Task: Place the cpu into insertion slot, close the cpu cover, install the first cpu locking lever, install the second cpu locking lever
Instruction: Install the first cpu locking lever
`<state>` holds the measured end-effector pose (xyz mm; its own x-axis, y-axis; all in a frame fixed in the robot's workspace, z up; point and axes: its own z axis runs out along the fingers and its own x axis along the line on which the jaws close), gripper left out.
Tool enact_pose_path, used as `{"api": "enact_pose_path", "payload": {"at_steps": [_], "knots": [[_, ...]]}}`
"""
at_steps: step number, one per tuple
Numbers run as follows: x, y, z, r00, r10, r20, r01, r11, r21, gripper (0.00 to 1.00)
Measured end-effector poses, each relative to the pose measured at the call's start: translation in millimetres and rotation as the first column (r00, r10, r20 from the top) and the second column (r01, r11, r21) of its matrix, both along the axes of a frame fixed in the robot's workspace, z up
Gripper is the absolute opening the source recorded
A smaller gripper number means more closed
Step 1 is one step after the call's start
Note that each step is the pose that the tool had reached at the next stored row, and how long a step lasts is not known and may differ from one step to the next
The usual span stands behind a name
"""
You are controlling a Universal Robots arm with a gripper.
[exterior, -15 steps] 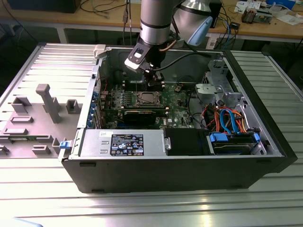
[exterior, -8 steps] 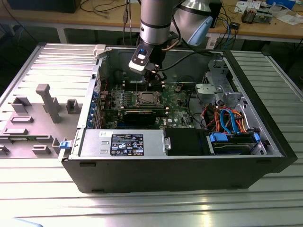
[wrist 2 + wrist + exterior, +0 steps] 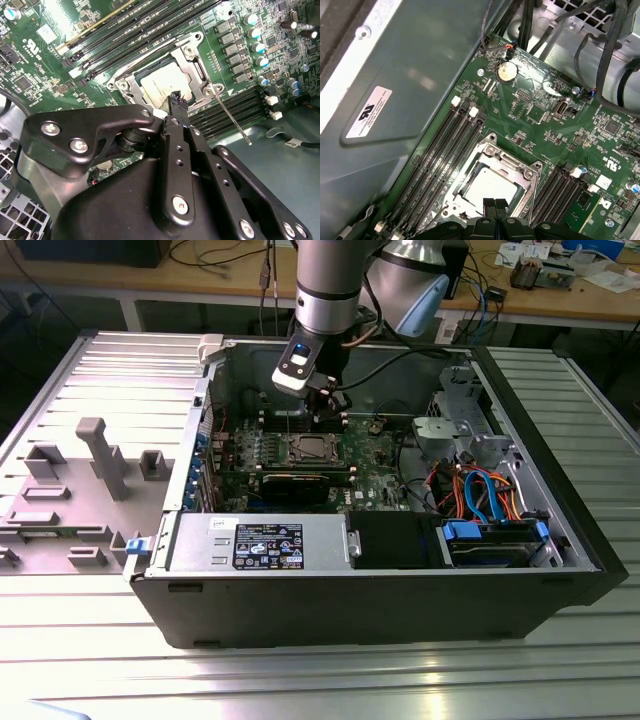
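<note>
The cpu [image 3: 489, 189] lies seated in the insertion slot [image 3: 451, 202] under the closed cpu cover [image 3: 512, 162], my gripper [image 3: 495, 204] empty with tips together just above its edge (I judge to push, not grasp), one locking lever [image 3: 232, 117] sticking out unlatched.

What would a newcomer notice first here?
A grey robot arm reaches into the open black computer case, mid exterior view. Under its black gripper, the silver-grey square cpu lies seated in the green circuit board, the silvery metal frame cover down over it. In the second wrist view, a thin metal lever angles out beside the cover's corner.
</note>
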<state>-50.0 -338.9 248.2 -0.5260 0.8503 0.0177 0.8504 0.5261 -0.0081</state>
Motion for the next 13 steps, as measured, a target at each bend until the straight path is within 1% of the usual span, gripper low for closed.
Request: {"api": "enact_pose_path", "payload": {"at_steps": [7,13], "knots": [[-2.5,0.0,0.0,1.0000,0.000,-0.0001,0.000,1.0000,0.0000,0.11],[-2.7,0.0,0.0,1.0000,0.000,0.0000,0.000,1.0000,0.0000,0.11]]}}
